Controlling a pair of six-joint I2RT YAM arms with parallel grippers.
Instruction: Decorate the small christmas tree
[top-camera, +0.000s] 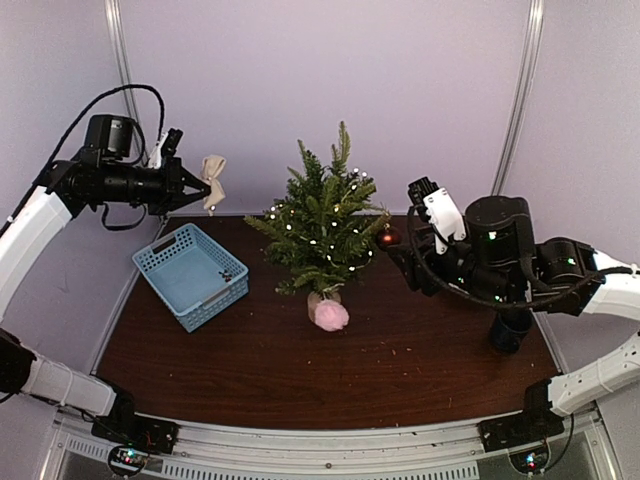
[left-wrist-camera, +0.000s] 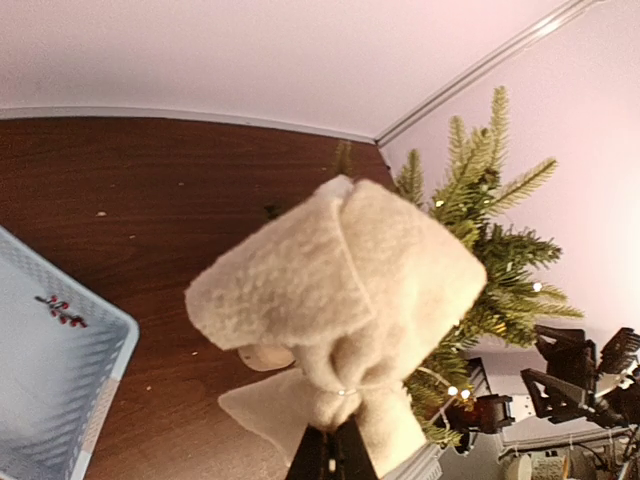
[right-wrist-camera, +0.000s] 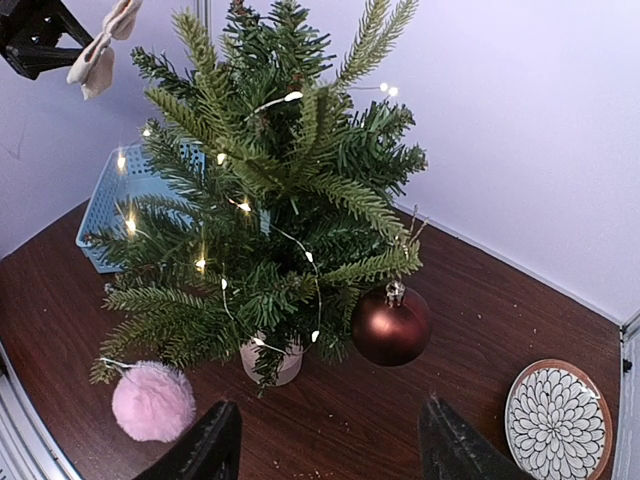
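The small christmas tree (top-camera: 322, 225) stands mid-table on its pale round base, strung with lit fairy lights. My left gripper (top-camera: 195, 190) hovers high to the left of the tree, shut on a cream fleece bow (top-camera: 212, 180). The bow (left-wrist-camera: 340, 290) fills the left wrist view, pinched at its knot by my left gripper (left-wrist-camera: 333, 440), with the tree (left-wrist-camera: 480, 250) behind it. A dark red ball (right-wrist-camera: 390, 325) hangs from a low right-hand branch of the tree (right-wrist-camera: 270, 200). Just short of the ball, my right gripper (right-wrist-camera: 330, 445) is open and holds nothing. A pink pom-pom (right-wrist-camera: 153, 400) hangs low by the base.
A blue plastic basket (top-camera: 190, 275) sits left of the tree with a red berry sprig (left-wrist-camera: 60, 310) inside. A patterned plate (right-wrist-camera: 558, 420) lies on the table at the right, under my right arm. Purple walls close off the back and sides.
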